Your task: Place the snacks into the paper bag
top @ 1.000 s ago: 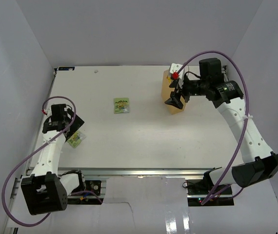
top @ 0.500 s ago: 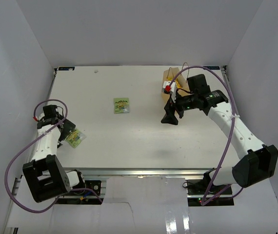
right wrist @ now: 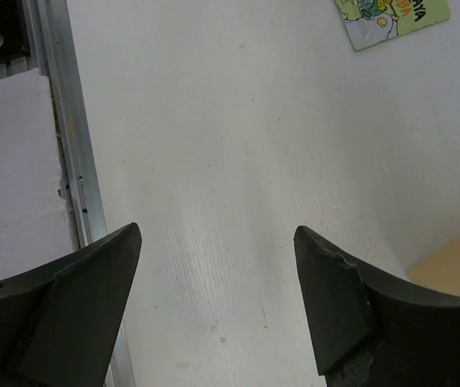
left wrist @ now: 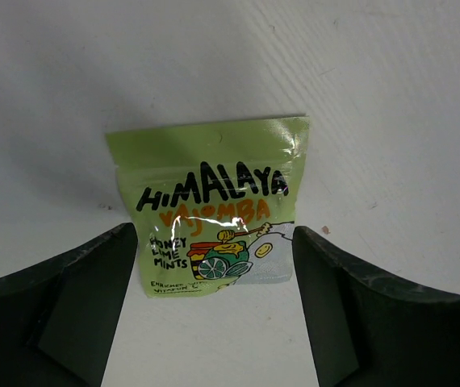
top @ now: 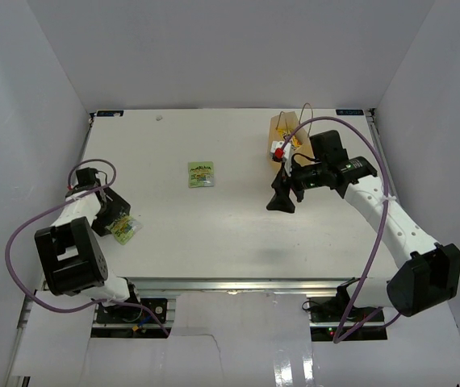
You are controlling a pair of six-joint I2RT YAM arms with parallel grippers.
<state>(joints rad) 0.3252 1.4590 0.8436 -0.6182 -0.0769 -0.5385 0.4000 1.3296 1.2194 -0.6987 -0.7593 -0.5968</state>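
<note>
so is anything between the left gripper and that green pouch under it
Nothing visible. The green pouch lies flat on the table, framed by the open left gripper, with no other object between them.

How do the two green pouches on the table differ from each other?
The left pouch lies between the open fingers of the left gripper; the middle pouch has no gripper around it. The left pouch sits askew on the table; the middle pouch sits almost square. Both lie flat, outside the paper bag.
</note>
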